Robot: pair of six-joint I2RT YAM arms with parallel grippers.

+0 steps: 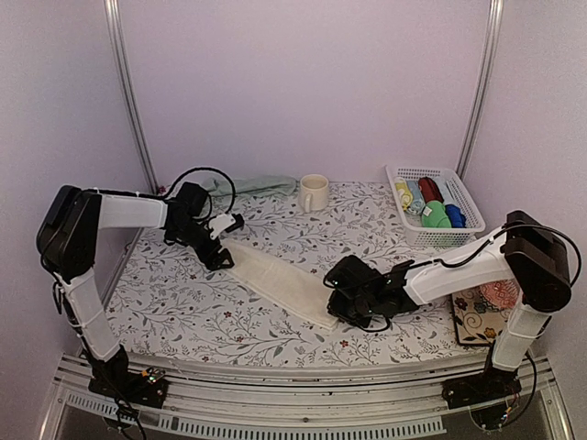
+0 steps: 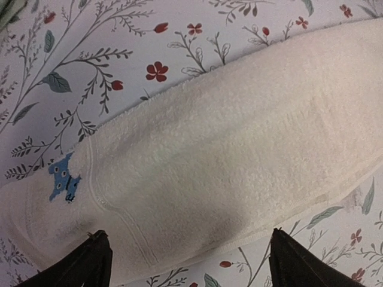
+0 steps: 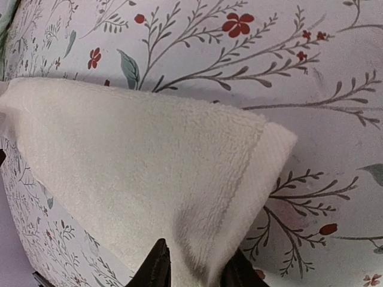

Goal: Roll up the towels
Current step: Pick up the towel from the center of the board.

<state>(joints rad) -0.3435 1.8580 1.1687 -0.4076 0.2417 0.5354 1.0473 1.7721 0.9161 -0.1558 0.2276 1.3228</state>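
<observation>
The cream towel point(image 1: 280, 280) lies folded in a long strip, running diagonally across the floral table. Its far left end carries a small blue mark point(image 2: 64, 179). My left gripper point(image 1: 218, 240) hovers over that end, and its fingers point(image 2: 99, 257) stand wide open, one over the cream towel point(image 2: 227, 137) and the other just past its near edge. My right gripper point(image 1: 341, 298) is at the near right end. There its fingers point(image 3: 157, 266) pinch a raised fold of the cream towel point(image 3: 131, 167). The pale green towel point(image 1: 252, 186) lies crumpled at the back, behind the left arm.
A cream mug point(image 1: 313, 192) stands at the back centre. A white basket point(image 1: 438, 237) holding several coloured rolled cloths sits at the back right. A patterned mat point(image 1: 481, 312) lies at the right edge, under the right arm.
</observation>
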